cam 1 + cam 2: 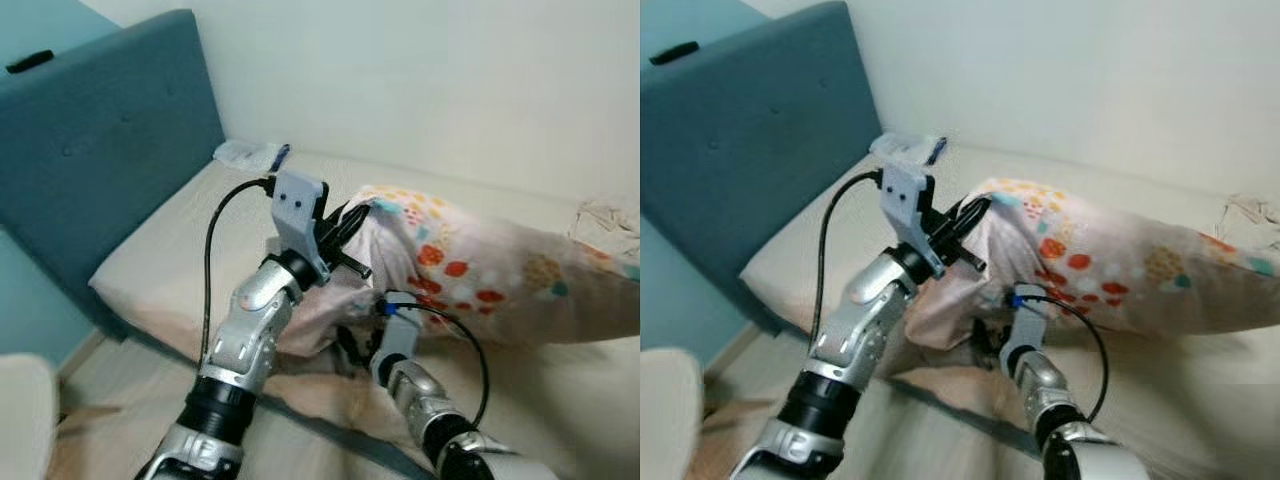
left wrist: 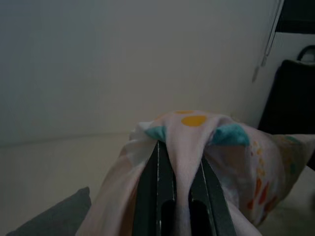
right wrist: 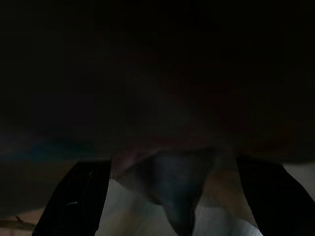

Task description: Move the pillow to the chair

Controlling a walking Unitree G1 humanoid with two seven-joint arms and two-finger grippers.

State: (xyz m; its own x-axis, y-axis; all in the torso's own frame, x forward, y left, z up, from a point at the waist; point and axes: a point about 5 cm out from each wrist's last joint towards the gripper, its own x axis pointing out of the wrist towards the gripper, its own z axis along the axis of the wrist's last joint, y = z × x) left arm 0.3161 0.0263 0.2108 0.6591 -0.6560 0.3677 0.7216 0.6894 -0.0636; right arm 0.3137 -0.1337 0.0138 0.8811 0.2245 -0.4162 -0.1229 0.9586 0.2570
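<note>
A pink pillow (image 1: 480, 270) with orange, yellow and teal dots lies across the beige mattress (image 1: 170, 250). My left gripper (image 1: 345, 235) is shut on the pillow's near corner and holds that corner raised off the bed. In the left wrist view the fabric (image 2: 192, 128) is drawn over and between the black fingers (image 2: 157, 187). My right gripper (image 1: 352, 345) sits low at the bed's front edge, tucked under the pillow's lifted end. The right wrist view is very dark: its fingers (image 3: 74, 196) stand wide apart, with the pillow's underside (image 3: 172, 191) above them.
A blue padded headboard (image 1: 110, 140) rises on the left, with a small black object (image 1: 30, 62) on top. A white packet (image 1: 250, 155) lies at the bed's head. Crumpled cloth (image 1: 610, 225) lies far right. A pale wall runs behind. A black chair-like shape (image 2: 295, 98) shows beyond the pillow.
</note>
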